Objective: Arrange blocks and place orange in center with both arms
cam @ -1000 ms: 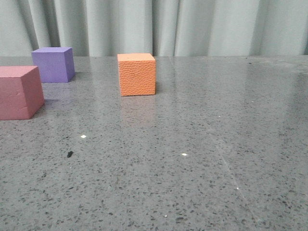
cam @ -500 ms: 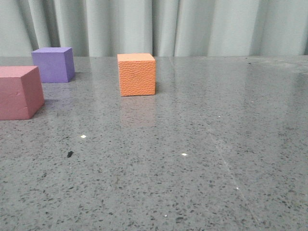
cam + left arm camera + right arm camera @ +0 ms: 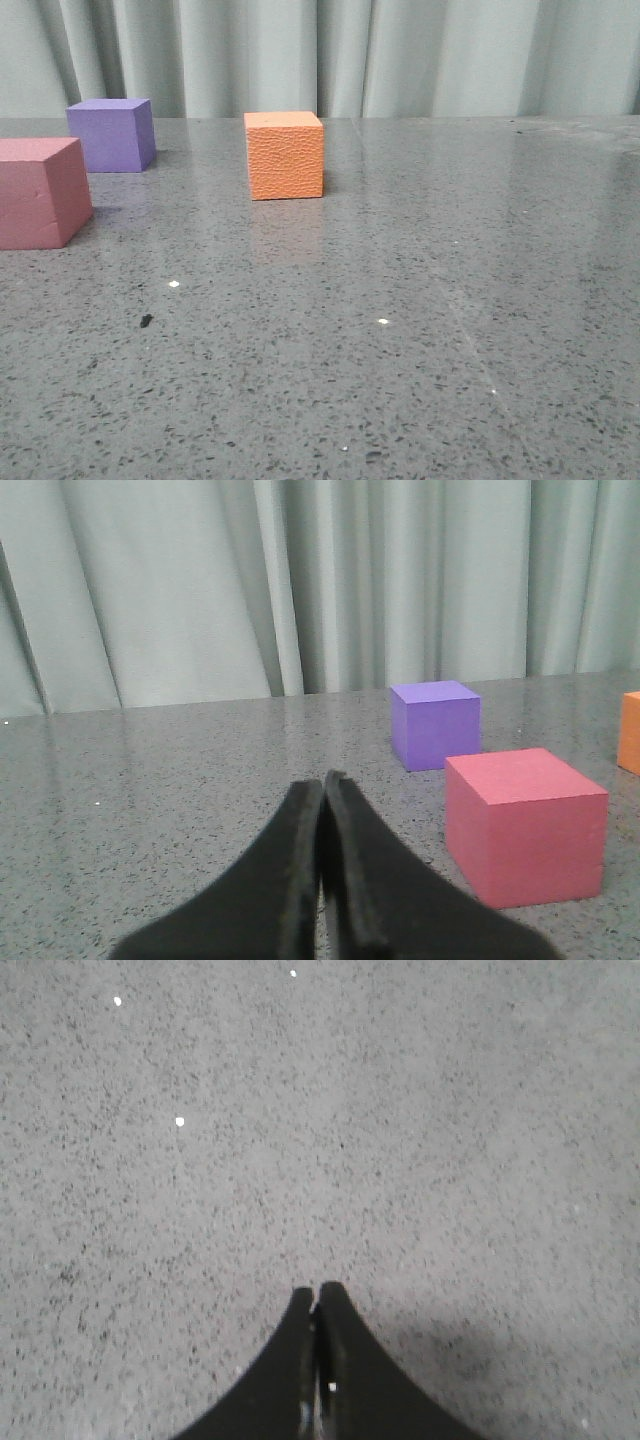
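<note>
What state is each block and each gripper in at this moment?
Orange cube: upright on the table, untouched.
Purple cube: upright, free, far left.
Pinkish-red cube: upright, free, apart from the purple one.
Left gripper: fingers shut, empty.
Right gripper: fingers shut, empty, over bare table.

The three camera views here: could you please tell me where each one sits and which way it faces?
Front view: low behind the table, facing forward to the curtain; shows the orange cube, purple cube and pinkish-red cube; no robot parts.
Left wrist view: on the left arm, low and level, facing the curtain; the shut left gripper shows.
Right wrist view: on the right arm, facing down at bare table; the shut right gripper shows.
Shared: front and left wrist views both show all three cubes.
</note>
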{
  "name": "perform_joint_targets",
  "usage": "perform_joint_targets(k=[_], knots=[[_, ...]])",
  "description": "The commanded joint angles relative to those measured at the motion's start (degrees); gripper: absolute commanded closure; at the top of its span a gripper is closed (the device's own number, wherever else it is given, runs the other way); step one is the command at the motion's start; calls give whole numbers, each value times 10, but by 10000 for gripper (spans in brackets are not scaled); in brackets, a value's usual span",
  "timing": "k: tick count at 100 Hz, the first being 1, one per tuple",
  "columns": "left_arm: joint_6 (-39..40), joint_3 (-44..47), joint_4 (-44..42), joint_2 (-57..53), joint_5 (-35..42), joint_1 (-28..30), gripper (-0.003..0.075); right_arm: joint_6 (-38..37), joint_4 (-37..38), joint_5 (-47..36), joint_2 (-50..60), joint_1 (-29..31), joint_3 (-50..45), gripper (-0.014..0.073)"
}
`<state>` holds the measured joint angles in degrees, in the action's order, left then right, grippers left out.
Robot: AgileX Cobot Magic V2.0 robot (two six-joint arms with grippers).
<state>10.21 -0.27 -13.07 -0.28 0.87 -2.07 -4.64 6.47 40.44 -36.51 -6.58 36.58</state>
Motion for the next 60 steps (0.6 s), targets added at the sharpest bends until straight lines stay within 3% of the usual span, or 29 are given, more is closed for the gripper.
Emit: perform_joint_targets(k=[1,30,49,60], knots=[[2,31,1,-19,44,-5,730,5,-5,-104,21,2,-17,661],[2,31,1,-19,44,-5,730,5,-54,-404,224,2,-249,661],[2,31,1,-19,44,-5,730,5,-54,-417,362,6,-328,661],[2,31,1,-19,44,-5,730,5,-54,-414,384,9,-350,661]])
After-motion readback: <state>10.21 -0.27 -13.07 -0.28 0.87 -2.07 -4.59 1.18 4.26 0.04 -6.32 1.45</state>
